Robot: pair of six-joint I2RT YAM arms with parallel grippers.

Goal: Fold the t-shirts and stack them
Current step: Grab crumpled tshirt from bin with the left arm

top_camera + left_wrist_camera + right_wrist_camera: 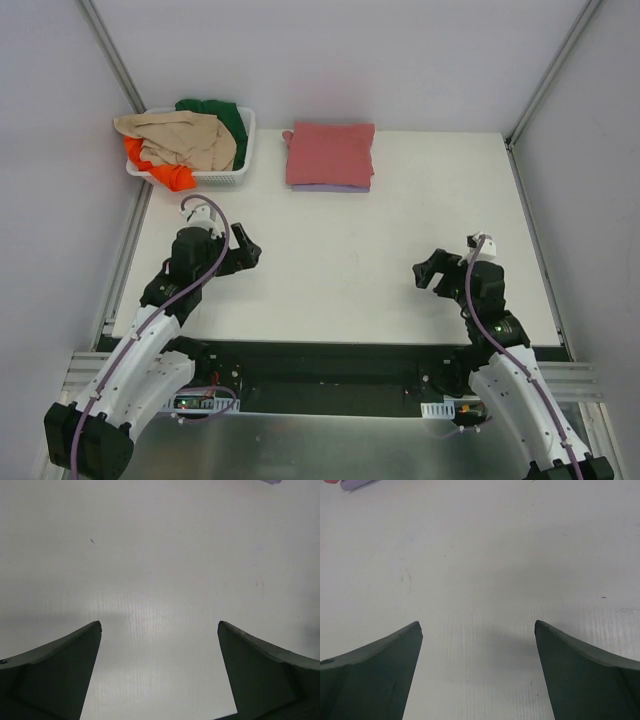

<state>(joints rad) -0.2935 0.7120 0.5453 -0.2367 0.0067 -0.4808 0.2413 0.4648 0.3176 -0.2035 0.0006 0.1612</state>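
From above, the light is bright, even and diffuse, so the white worktop point(400, 250) and pale walls point(400, 60) nearly wash out. The arms point(200, 265) throw only short, soft shadows, and the metal plate point(330, 445) at the near edge carries a dull sheen. In the left wrist view a soft patch of glare lies on the worktop between the dark fingers point(55, 675), with a grey shadow band to its left; the right wrist view is flatter, with a faint shadow between the fingers, sharp surface ribbing, and underexposed, slightly soft finger bases.
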